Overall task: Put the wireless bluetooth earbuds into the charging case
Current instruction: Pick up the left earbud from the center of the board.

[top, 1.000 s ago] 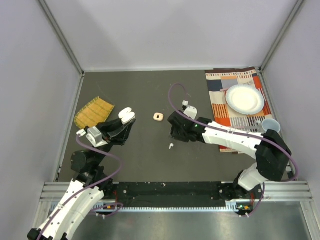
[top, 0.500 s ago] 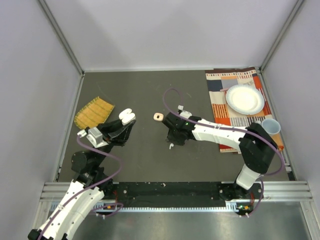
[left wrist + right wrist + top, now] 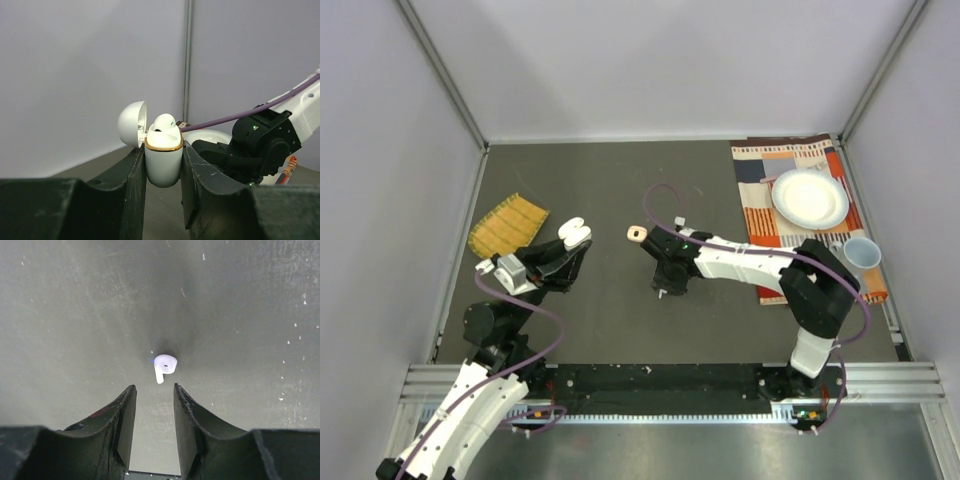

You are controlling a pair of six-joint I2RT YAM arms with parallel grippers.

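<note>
Charging case (image 3: 163,167): white, glossy, gold band round the mouth. It stands upright, pinched by its sides in the left hand (image 3: 163,150), whose fingers are closed hard against it and hold it up off the desk (image 3: 610,180). The hinged lid (image 3: 132,124) is thrown back to the left.

Contents of case: one seated earbud (image 3: 164,122), white, its rounded head standing above the gold rim. Whether the second socket is filled cannot be told from these views.

Loose earbud (image 3: 164,365): white and stemmed, lying flat on the desk near the middle, stem toward the right hand (image 3: 153,387). It sits just beyond the fingertips, not between them and not touching them. The right hand is partly open with a narrow gap, holding nothing and pointing down at the desk.

Small peach item (image 3: 636,234): on the desk between the two hands, too small to identify.

Plate (image 3: 809,198): white and bare, on a patterned cloth (image 3: 770,165) at the far right.

Cup (image 3: 861,252): pale, at the near edge of the cloth; its contents are not visible.

Woven mat (image 3: 507,224): yellow, at the far left, with nothing on it.
</note>
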